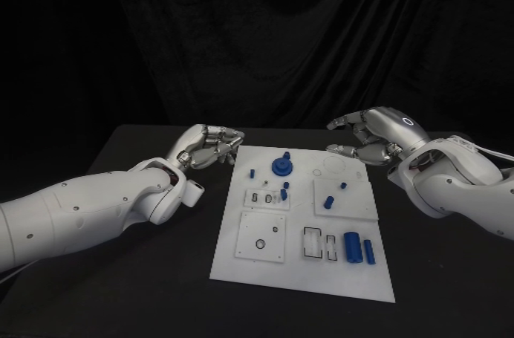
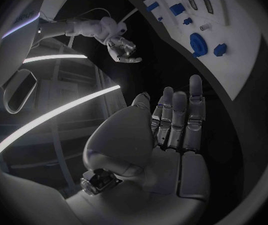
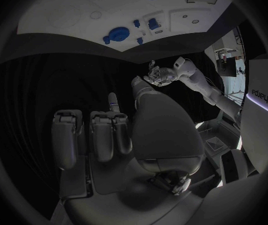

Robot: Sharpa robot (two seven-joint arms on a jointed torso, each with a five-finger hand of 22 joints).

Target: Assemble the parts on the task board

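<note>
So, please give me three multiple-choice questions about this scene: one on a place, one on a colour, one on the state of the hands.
1. Where is the left hand?
A. by the far left corner of the task board
B. on the board's near edge
C. over the board's middle

2. What colour is the gear-shaped part at the board's far end?
A. red
B. blue
C. yellow

3. What does the right hand hold?
A. a blue cylinder
B. the board
C. nothing

Answers: 1 A, the head view shows it beside that corner; 2 B, it is blue like the other parts; 3 C, its fingers are bare.
</note>
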